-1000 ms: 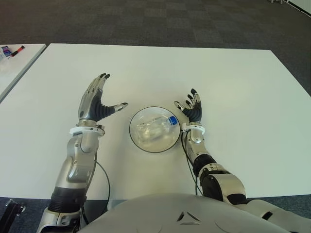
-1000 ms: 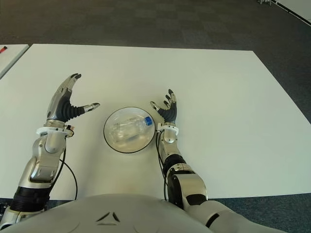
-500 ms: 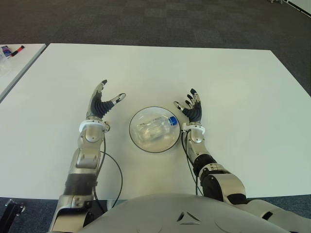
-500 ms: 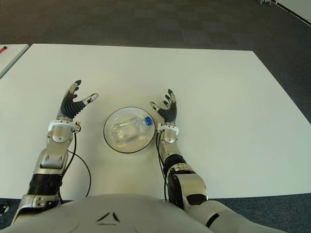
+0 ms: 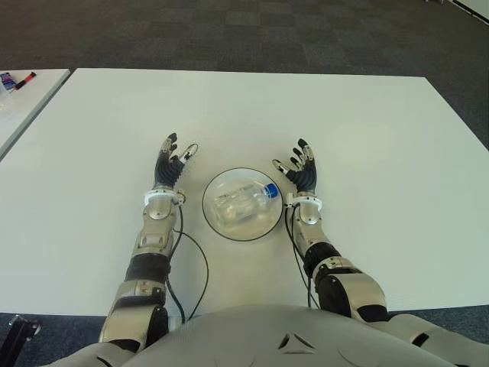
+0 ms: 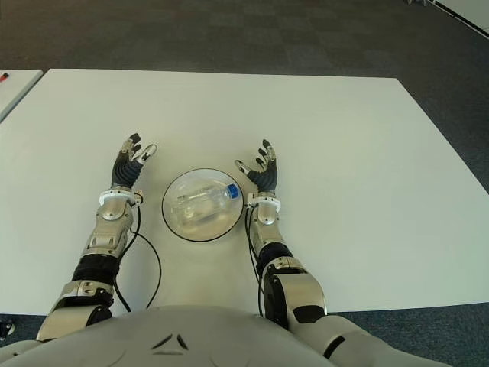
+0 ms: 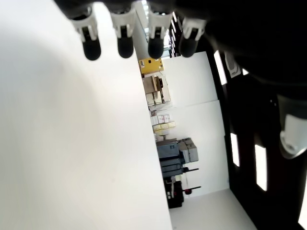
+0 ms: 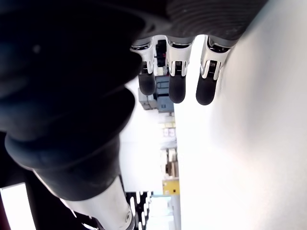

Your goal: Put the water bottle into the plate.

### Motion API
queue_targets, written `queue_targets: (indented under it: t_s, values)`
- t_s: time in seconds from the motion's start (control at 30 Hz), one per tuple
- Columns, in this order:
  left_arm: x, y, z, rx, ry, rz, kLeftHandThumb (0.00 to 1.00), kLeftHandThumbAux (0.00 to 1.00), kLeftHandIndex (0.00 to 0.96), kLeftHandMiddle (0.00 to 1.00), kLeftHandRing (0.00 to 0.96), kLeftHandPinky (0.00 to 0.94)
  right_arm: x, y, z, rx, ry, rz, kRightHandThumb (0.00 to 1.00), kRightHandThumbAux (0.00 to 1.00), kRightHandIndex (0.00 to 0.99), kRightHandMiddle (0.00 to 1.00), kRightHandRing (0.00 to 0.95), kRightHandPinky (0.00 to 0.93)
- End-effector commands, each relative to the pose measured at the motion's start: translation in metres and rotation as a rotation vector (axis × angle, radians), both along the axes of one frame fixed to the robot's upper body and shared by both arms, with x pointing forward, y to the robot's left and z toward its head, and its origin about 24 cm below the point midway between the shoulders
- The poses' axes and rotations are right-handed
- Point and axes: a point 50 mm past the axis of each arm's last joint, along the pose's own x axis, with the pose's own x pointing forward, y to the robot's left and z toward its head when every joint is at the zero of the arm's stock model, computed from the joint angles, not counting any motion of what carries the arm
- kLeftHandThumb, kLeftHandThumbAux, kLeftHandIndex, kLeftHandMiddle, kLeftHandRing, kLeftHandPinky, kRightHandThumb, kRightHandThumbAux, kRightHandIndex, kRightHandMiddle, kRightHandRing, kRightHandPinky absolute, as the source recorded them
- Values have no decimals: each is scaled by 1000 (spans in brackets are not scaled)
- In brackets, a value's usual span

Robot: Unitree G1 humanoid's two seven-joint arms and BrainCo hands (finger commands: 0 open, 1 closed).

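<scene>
A clear water bottle (image 5: 243, 200) with a blue cap lies on its side inside the glass plate (image 5: 221, 227) on the white table (image 5: 367, 122). My left hand (image 5: 170, 163) shows just left of the plate, fingers spread and holding nothing. My right hand (image 5: 299, 167) shows just right of the plate, fingers also spread and empty. Both wrist views show straight fingertips (image 7: 124, 40) (image 8: 176, 81) over the bare white tabletop and the room beyond.
A second white table (image 5: 19, 99) stands at the far left with small items, among them a red marker (image 5: 25, 77). Dark carpet lies beyond the table's far edge. A black cable (image 5: 187, 267) runs along my left forearm.
My left hand has come down and moved in toward the plate, from raised at the left to low beside the plate's left rim. The right hand and the bottle have not moved.
</scene>
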Motion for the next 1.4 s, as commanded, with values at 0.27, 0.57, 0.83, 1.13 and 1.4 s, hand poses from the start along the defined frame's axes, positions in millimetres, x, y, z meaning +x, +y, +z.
queue_targets:
  t_s: [0.27,0.57,0.83,1.13,1.4]
  values:
    - [-6,-10,5,-2,7,-14,0,568,0,2,0,0,-12,-4,-17,8,97,-17,0,938,101,96,109,172]
    - [-10,-12,2,27,24,-29,0,676,0,22,8,0,-12,-3,-17,6,96,-17,0,956,113,105,117,186]
    - [-13,-14,-7,-57,43,-65,0,720,0,15,7,3,-12,-3,-17,2,97,-17,0,947,111,103,118,180]
    - [-13,-18,-12,-144,35,-81,0,758,0,25,18,27,-12,-3,-17,0,95,-19,0,944,108,101,115,180]
    - [-13,-21,-16,-190,38,-71,0,788,0,50,44,76,-12,-3,-17,-1,97,-20,0,946,110,102,115,182]
